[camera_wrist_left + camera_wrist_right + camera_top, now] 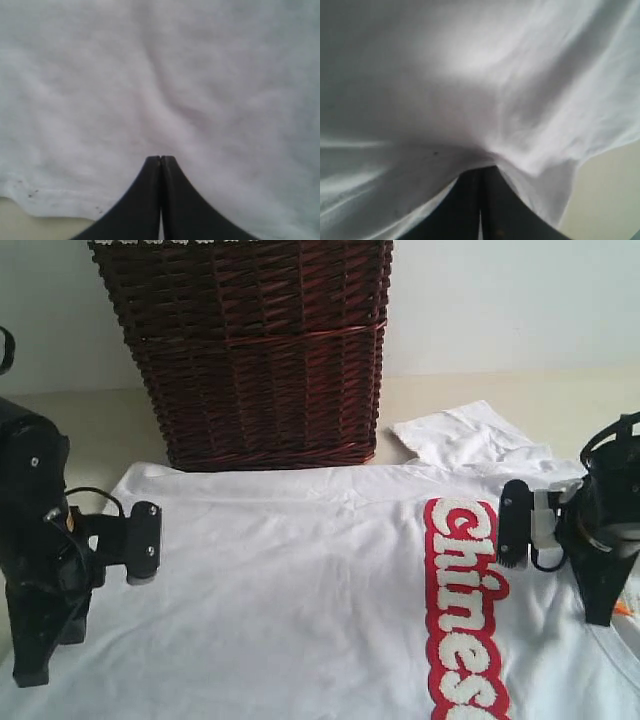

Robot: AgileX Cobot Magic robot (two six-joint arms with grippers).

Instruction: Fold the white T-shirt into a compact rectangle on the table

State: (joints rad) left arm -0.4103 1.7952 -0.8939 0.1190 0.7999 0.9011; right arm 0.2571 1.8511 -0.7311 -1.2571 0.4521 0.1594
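Robot lab bench; black arms (35, 540), plain wall (500, 300), cream table (100, 410), wicker basket (260, 360).

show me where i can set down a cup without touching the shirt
Bare table left of the basket, behind the shirt; another strip right of the basket, beyond the sleeve. In front it is crowded: the shirt covers nearly everything.

Lit softly and evenly in exterior view; slightly hazy, low in contrast. Blurred throughout both wrist views, out of focus. Shaded grey across white T-shirt (420, 75) folds in right wrist view.
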